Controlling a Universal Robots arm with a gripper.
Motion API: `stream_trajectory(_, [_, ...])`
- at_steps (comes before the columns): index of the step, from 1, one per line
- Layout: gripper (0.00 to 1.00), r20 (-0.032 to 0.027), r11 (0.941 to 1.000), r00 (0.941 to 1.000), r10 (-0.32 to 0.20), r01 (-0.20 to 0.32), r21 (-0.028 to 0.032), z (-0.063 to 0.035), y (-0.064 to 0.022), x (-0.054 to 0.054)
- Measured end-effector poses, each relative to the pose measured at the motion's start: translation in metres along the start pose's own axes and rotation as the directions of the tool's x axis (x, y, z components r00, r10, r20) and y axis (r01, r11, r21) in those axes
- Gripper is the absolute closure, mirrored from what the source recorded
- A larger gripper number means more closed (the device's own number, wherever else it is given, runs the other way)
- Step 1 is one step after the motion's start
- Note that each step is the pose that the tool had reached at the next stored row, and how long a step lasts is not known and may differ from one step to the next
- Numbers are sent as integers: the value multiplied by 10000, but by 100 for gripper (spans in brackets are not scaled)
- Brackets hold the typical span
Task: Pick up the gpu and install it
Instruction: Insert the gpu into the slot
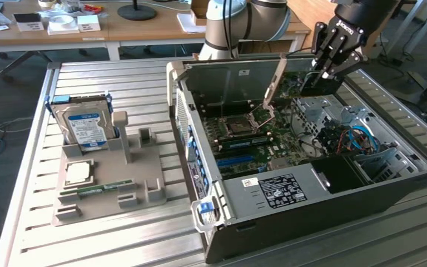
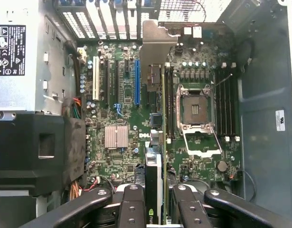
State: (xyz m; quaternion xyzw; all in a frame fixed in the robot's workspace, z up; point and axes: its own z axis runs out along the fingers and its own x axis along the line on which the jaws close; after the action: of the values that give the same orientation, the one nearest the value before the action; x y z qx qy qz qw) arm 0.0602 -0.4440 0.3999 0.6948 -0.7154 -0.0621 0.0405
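Lab room, wooden desks (image 1: 147,28) along the back, slatted metal counter (image 1: 87,78) up front. Open PC case (image 1: 391,183) lies on its side on the counter, motherboard (image 1: 273,139) facing up, labelled power supply (image 1: 280,192) at the near end. On the exterior view's left, apart from the case, sits a grey parts fixture (image 1: 135,167): hard drive (image 1: 84,125) standing upright in its slot, a square processor chip (image 1: 78,172) lying flat, and a green memory stick (image 1: 102,188) lying in front of it. Arm comes in from the back, claw (image 1: 324,75) over the far end of the case, about level with its upper rim. Claw is clamped on the gpu (image 1: 274,83), one finger on each face. The card hangs on edge inside the open case, silver bracket at the end away from the claw, tilted a bit in the exterior view. It is above the board, not seated. Wrist view looks straight down the card: fingers (image 2: 131,209) either side of the gpu (image 2: 154,180), green logo on the edge near the grip, bracket at the far end by the rear slot openings. From there the card edge runs between the blue slot (image 2: 137,83) and the open CPU socket (image 2: 195,109), with the memory slots just beside it. Silver heatsink (image 2: 116,136) sits on the blue slot's side. Can't tell which slot the card edge is over, or whether it touches the board.
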Motion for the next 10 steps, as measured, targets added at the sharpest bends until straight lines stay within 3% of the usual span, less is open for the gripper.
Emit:
stream_trajectory(5, [73,0,10000,10000,-4,4,10,20,10,0])
stream_trajectory(10, [73,1,9999,10000,-21,21,140,101,84,4])
